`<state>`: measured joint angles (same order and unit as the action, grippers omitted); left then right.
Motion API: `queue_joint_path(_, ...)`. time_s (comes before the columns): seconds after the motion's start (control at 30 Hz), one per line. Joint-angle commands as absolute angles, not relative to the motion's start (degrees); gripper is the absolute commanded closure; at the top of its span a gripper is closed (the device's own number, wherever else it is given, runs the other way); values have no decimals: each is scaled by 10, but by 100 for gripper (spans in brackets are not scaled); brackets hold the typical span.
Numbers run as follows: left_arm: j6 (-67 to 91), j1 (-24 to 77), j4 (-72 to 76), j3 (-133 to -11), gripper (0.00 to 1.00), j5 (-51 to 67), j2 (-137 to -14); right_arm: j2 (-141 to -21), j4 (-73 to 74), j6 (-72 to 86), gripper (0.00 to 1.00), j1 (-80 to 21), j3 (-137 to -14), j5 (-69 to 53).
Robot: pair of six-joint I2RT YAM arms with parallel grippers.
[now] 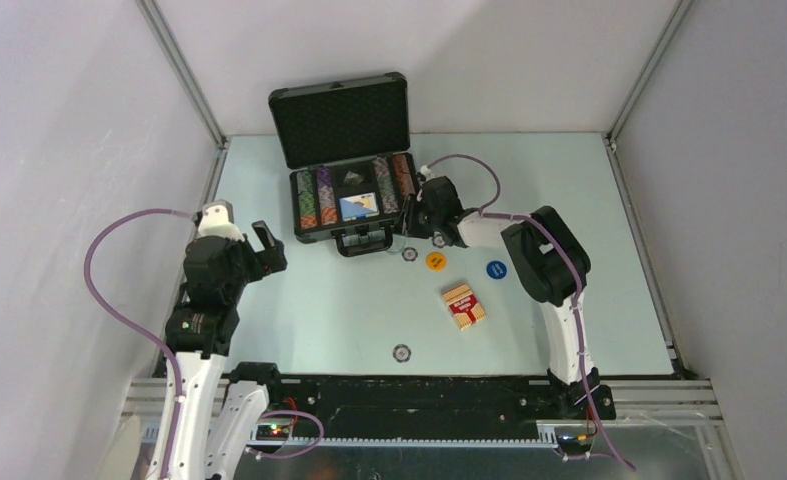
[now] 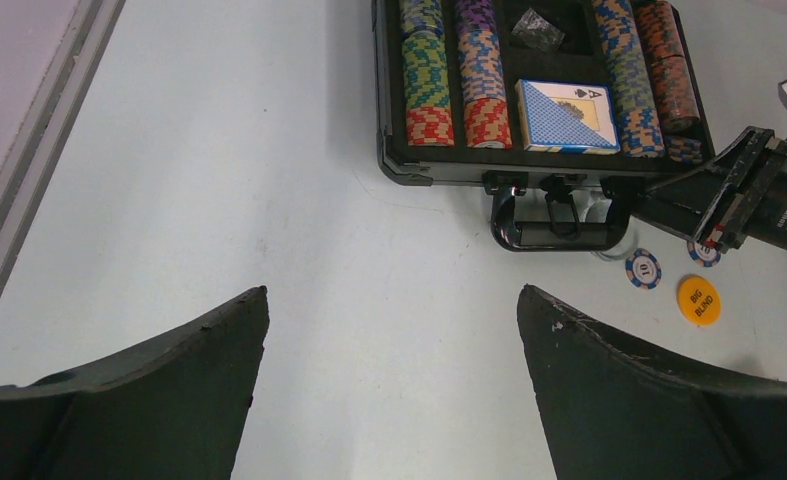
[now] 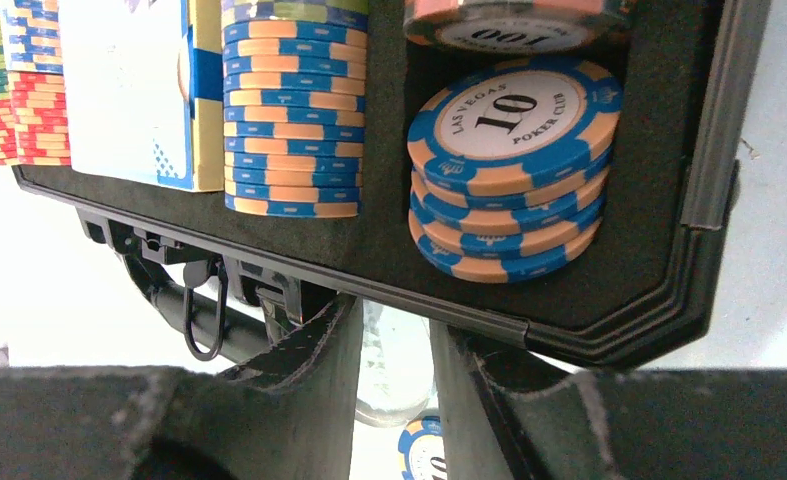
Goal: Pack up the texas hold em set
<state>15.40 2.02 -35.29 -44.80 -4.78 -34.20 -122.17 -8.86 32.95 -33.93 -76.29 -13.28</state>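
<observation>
The black briefcase (image 1: 340,236) stands open at the table's back, lid up, with rows of chips (image 2: 428,75), a blue card deck (image 2: 564,115) and a small clear plastic packet in its foam. My right gripper (image 1: 412,225) is at the case's front right corner, by the handle (image 2: 554,233). Its jaws are nearly together on a clear round button (image 3: 394,370). My left gripper (image 2: 392,290) is open and empty, left of the case. The red-patterned deck (image 1: 463,306), an orange button (image 1: 436,261) and a blue button (image 1: 496,269) lie on the table.
Loose chips lie in front of the case (image 1: 409,254), beside my right gripper (image 1: 439,240) and near the front edge (image 1: 401,352). Grey walls with metal rails close in the left, right and back sides of the table.
</observation>
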Motion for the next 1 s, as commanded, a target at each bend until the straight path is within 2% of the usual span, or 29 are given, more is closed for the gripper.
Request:
queue_joint_path(0.0, 140, 22, -344, -453, 2, -34, -344, -1206, -102, 316, 64, -367, -743, -182)
queue_joint_path(0.63, 140, 23, -344, -453, 2, -29, -345, -1181, -113, 291, 67, -431, -676, -185)
queue_joint_path(0.97, 140, 23, -343, -452, 2, -28, -345, -1120, -86, 258, 68, -459, -665, -120)
